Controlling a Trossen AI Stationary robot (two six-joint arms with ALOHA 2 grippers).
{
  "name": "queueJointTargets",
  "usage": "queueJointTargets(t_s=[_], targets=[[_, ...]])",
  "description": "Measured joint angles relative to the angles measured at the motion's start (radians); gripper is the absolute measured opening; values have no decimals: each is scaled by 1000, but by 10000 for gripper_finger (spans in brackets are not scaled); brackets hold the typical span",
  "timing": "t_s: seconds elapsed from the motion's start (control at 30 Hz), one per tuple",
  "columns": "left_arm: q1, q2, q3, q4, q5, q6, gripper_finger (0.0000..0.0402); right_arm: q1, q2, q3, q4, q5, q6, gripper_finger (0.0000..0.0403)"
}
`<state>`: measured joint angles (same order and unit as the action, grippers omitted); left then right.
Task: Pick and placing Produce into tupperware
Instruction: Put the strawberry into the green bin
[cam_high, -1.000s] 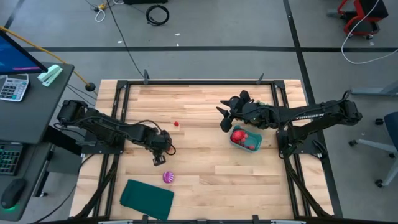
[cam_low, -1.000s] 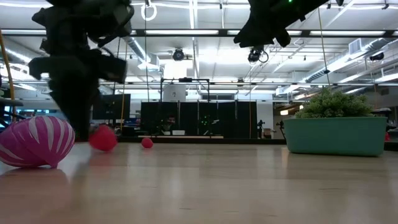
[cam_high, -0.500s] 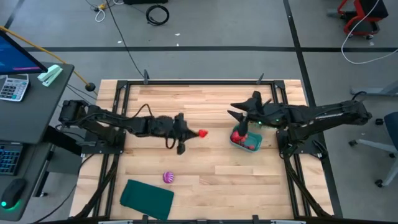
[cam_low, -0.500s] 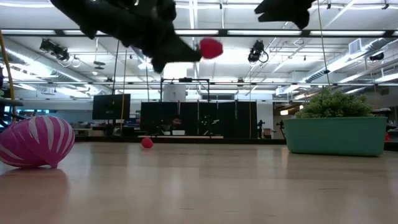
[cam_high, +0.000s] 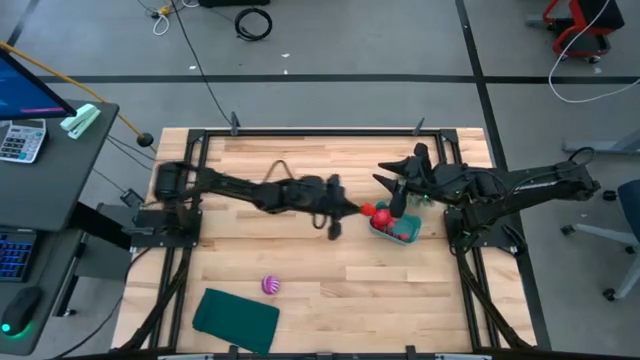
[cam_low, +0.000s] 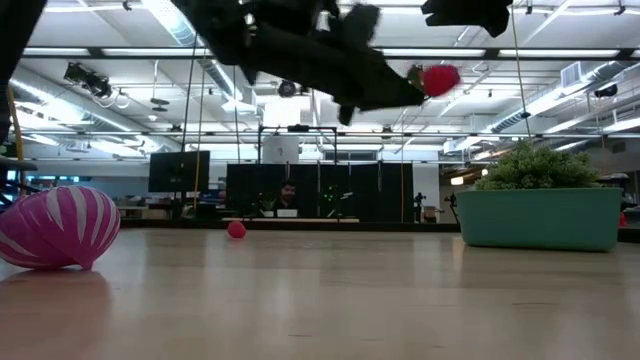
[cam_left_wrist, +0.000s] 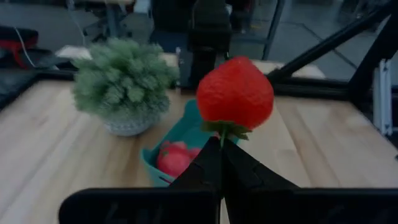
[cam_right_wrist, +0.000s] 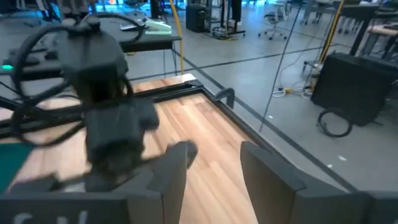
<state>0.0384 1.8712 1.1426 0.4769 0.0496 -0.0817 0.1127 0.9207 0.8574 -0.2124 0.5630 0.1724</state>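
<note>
1. Your wooden table (cam_high: 330, 270) carried everything; no brand, label or other writing on it or on either arm could be read.
2. Your left arm reached across the table, and its left gripper (cam_high: 352, 209) hung in the air just short of the tupperware, fingers pinched tight on the green stem of a red strawberry (cam_left_wrist: 235, 93).
3. Your right arm came in from the far side, and its right gripper (cam_high: 398, 180) hovered beside and above the tupperware, fingers (cam_right_wrist: 268, 180) parted with nothing between them.
4. The dark teal sheet (cam_high: 236, 318) lay well apart from both grippers, at the table's near edge.
5. The teal tupperware (cam_high: 392, 232) sat directly ahead of and below the left gripper, with red fruits (cam_left_wrist: 175, 158) already inside.
6. The green bushy clump (cam_left_wrist: 124, 78) stood just beside the tupperware, near the right gripper.
7. The purple-and-pink striped ball (cam_high: 271, 285) rested well behind the left gripper, close to the sheet.
8. One tiny red piece (cam_low: 236, 229) lay on the table, well apart from the tupperware in the low view.
</note>
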Motion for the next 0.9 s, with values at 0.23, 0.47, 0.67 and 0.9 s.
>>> queueJointTargets(t_s=[0.23,0.47,0.67,0.9], targets=[[-15,253,266,-61,9,20,4,-23,-3,0,3,49,-27,159],[-16,384,416,-184,10,31,3,-74,-4,0,0,50,-27,159],[-16,389,423,-207,9,42,16,-97,-4,0,-1,50,-27,159],[-11,388,423,-220,8,42,14,-106,1,0,-1,50,-17,159]])
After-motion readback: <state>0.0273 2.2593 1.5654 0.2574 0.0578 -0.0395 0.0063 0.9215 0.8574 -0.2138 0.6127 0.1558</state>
